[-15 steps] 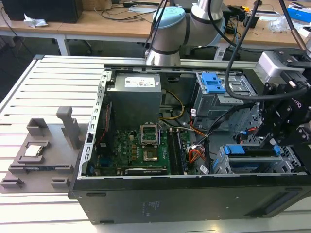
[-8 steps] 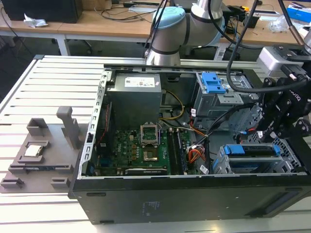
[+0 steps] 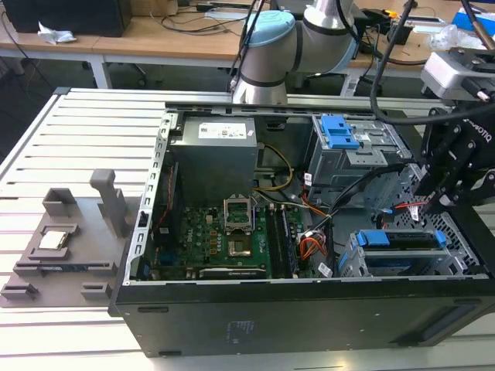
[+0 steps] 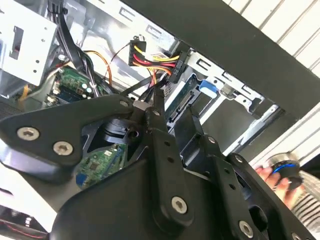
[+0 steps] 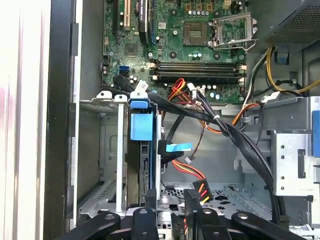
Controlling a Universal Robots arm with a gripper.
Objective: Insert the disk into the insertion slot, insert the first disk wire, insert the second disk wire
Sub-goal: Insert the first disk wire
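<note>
Blue-framed disk (image 5: 141,155) sits edge-on in the insertion slot (image 5: 120,150), label hidden.

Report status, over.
Hand low at the slot. Disk seated in it. Power plug beside hand, cables crossing close.

You've got a slatted light-metal table (image 3: 77,131) carrying everything. An open black computer case (image 3: 309,328) lies on its side on the slats, toward the exterior view's right. A grey parts fixture (image 3: 73,255) sits flat on the table just beside the case, on the exterior view's left.
</note>
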